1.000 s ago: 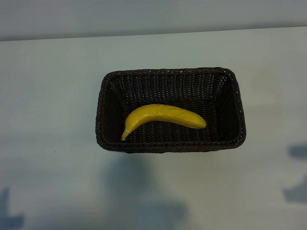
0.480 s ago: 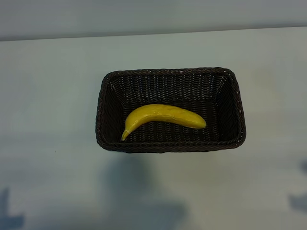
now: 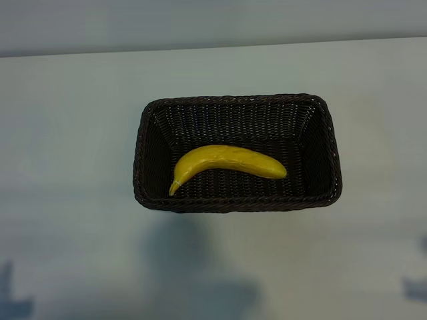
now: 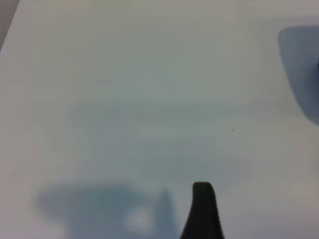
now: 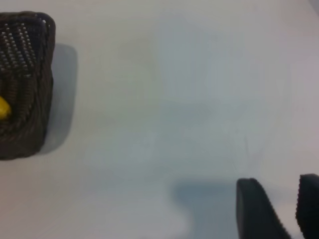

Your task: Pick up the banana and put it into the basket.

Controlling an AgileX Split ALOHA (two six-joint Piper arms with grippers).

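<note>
The yellow banana (image 3: 227, 163) lies flat inside the dark brown wicker basket (image 3: 237, 203) at the middle of the table, its stem end toward the basket's near left corner. Neither gripper touches it, and neither arm shows in the exterior view. In the right wrist view a corner of the basket (image 5: 27, 74) and a sliver of the banana (image 5: 3, 107) sit far off, while my right gripper (image 5: 279, 181) hovers over bare table, open and holding nothing. Only one dark finger (image 4: 202, 209) shows in the left wrist view, above bare table with nothing against it.
The pale table (image 3: 73, 167) spreads on all sides of the basket. Its far edge (image 3: 213, 47) meets a grey wall. Arm shadows fall on the near corners (image 3: 413, 287).
The right arm's shadow at the right edge of the exterior view has slid toward the near corner and shrunk. The banana and basket have not moved.
</note>
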